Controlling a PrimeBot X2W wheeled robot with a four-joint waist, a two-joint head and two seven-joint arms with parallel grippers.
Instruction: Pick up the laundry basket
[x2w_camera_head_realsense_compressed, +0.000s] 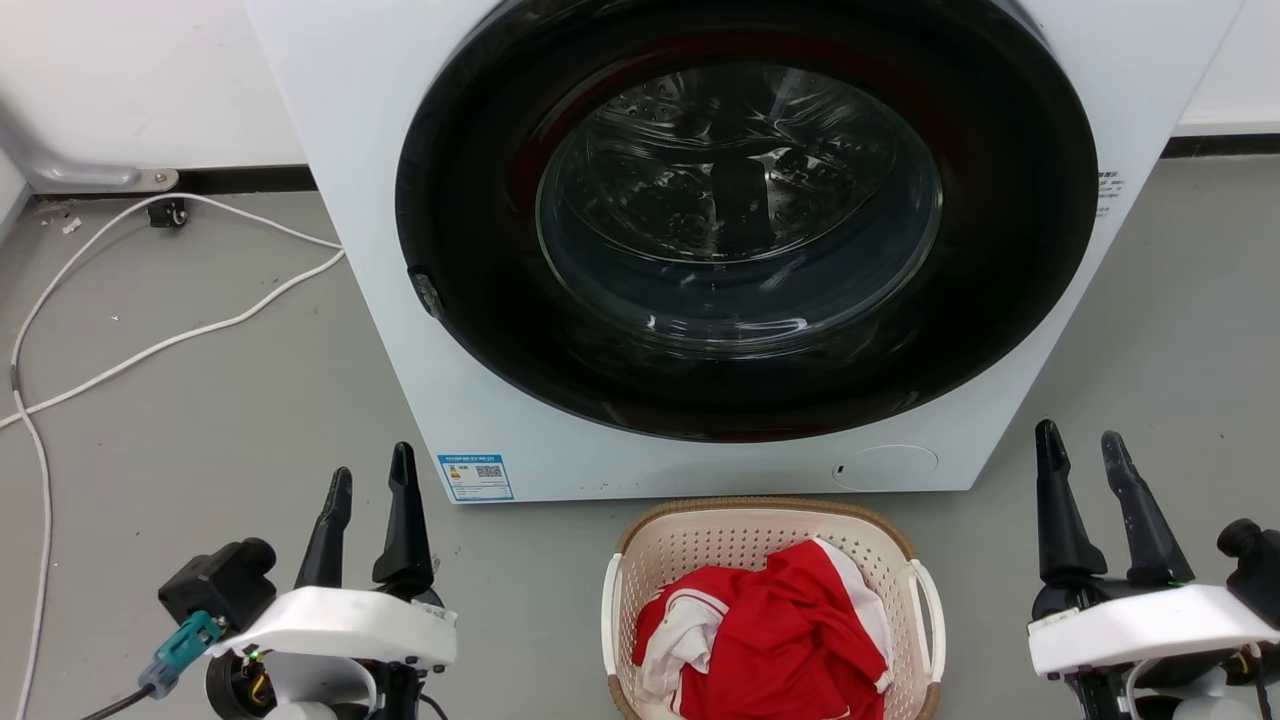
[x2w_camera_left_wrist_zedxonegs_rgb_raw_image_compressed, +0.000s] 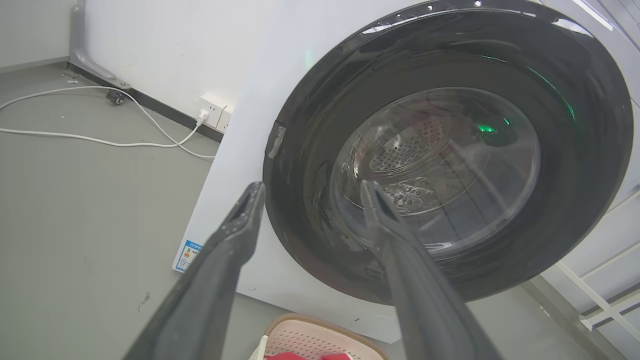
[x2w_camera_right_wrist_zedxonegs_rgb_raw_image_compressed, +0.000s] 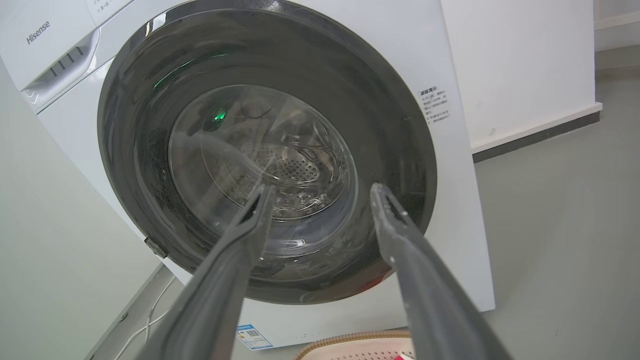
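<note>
Two hands here, both open and holding nothing. The left hand (x2w_camera_head_realsense_compressed: 373, 460) has its two dark fingers spread apart and pointing toward the white front-loading washing machine (x2w_camera_head_realsense_compressed: 340, 200). The right hand (x2w_camera_head_realsense_compressed: 1078, 432) mirrors it, fingers parted as well.

The laundry basket (x2w_camera_head_realsense_compressed: 700, 545) sits on the grey floor (x2w_camera_head_realsense_compressed: 200, 420) between the two hands, to the right of the left hand and to the left of the right hand. It's well apart from both, and neither is touching it. It's the small cream one with perforated walls, a brown woven-look rim and a white handle on each side, and it's parked just in front of the washer's base. A crumpled red and white garment (x2w_camera_head_realsense_compressed: 770, 640) is bundled inside it.

In each wrist view the basket's rim peeks in at the bottom edge, below the fingertips, with the washer's round dark door (x2w_camera_head_realsense_compressed: 740, 210) ahead of them. The door looks shut, and you can see the drum through the glass. A blue label (x2w_camera_head_realsense_compressed: 476, 477) sits at the washer's lower corner just past the left hand's fingertips. A white cable (x2w_camera_head_realsense_compressed: 150, 350) loops across the floor further out to that hand's left. The right wrist view catches "Hisense" on the washer's top panel.
</note>
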